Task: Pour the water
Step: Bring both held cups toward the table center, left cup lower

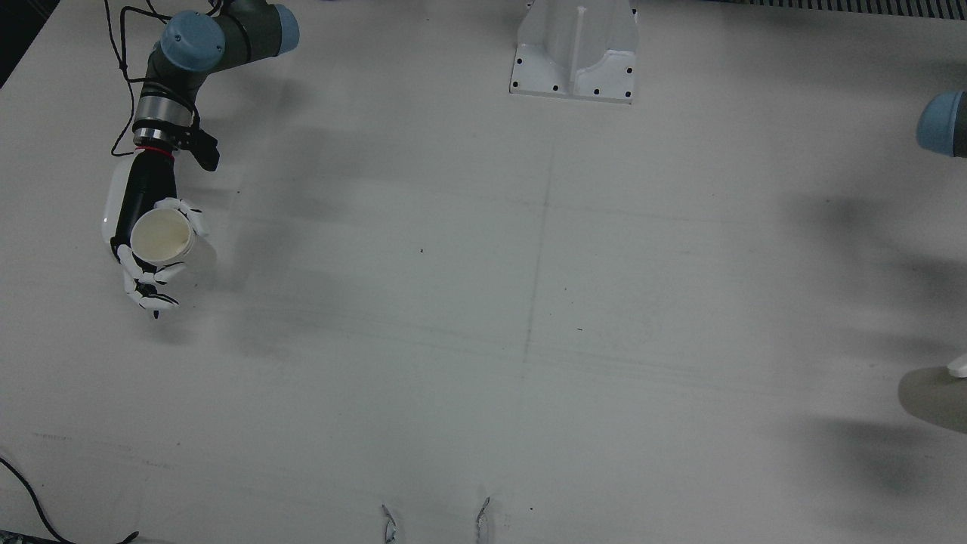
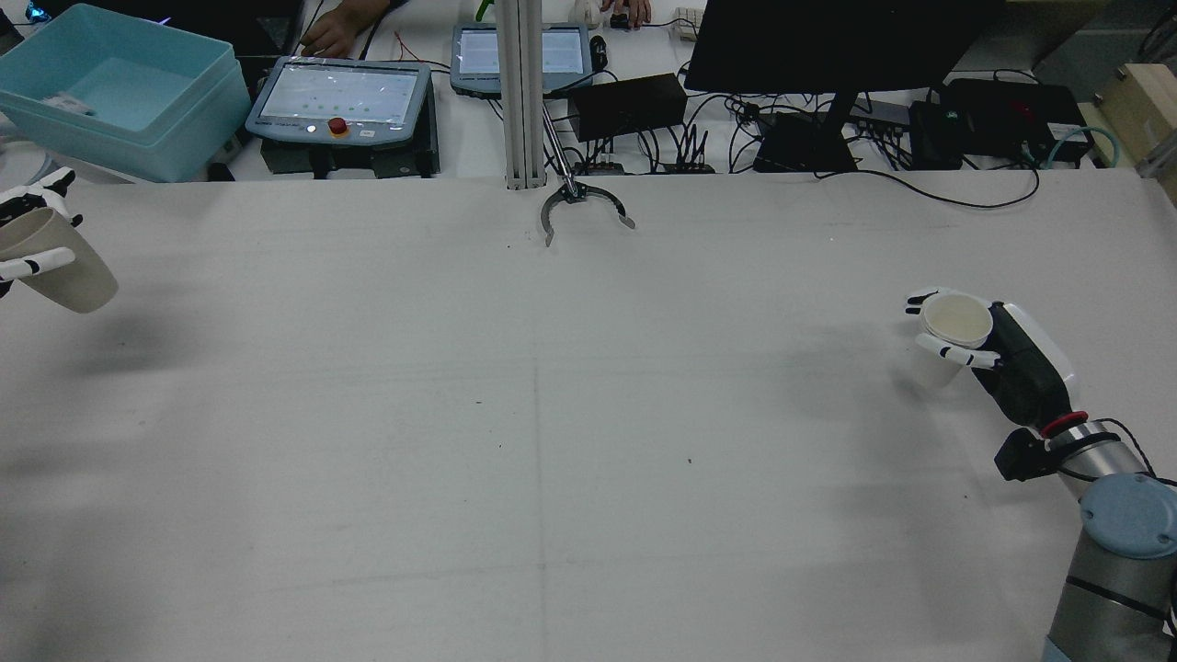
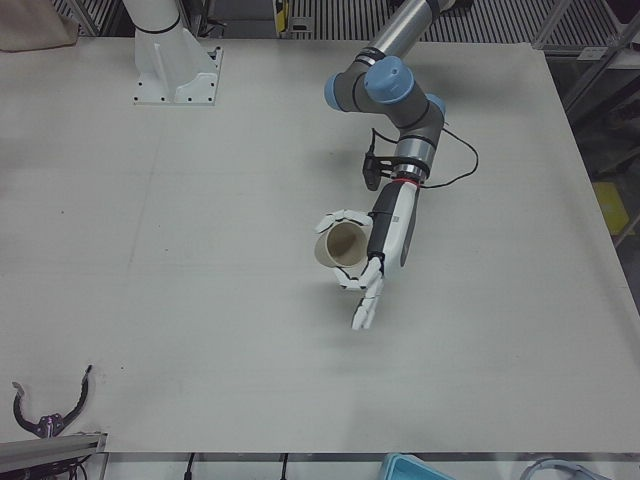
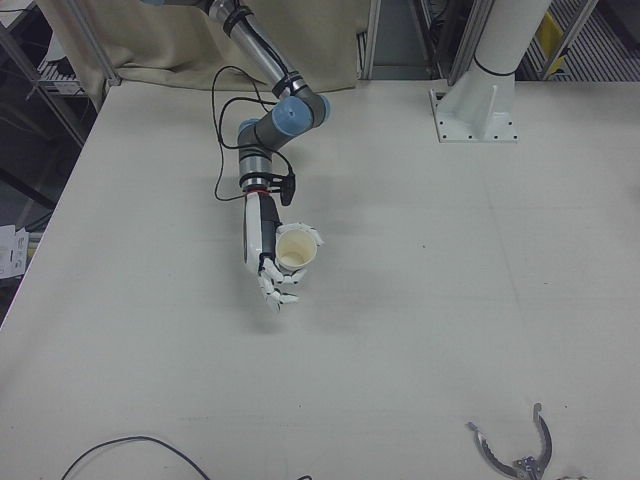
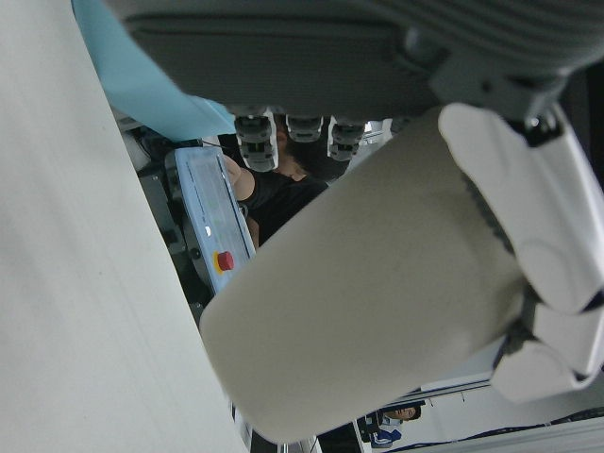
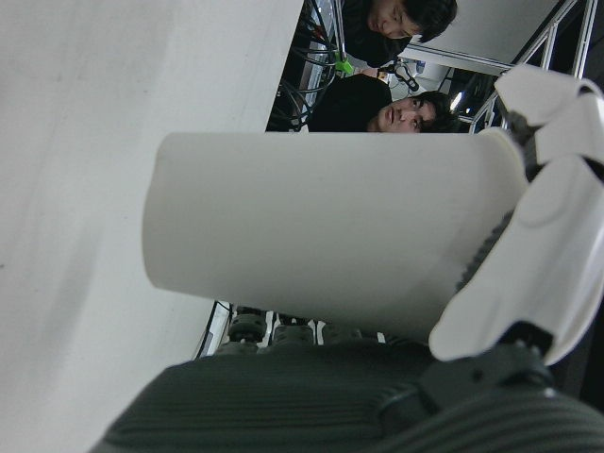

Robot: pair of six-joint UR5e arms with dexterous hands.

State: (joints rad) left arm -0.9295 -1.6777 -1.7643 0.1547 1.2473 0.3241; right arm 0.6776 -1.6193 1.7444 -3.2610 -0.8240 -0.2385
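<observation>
Each paper cup sits clasped: right hand (image 1: pixel 155 261) grips the upright cup (image 1: pixel 161 236), left hand (image 3: pixel 372 270) the tilted cup (image 3: pixel 342 245).

Two paper cups: one (image 2: pixel 956 324) in the right hand (image 2: pixel 975 345); one (image 2: pixel 57 262) in the left hand (image 2: pixel 23 234); two teach pendants (image 2: pixel 338 97) behind the table; one teal bin (image 2: pixel 119 87); one monitor (image 2: pixel 828 41).

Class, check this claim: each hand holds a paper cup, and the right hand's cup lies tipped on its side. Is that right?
Not quite. The right hand holds its cup upright, mouth facing up, as the rear view shows. The left hand does hold a cup too.
</observation>
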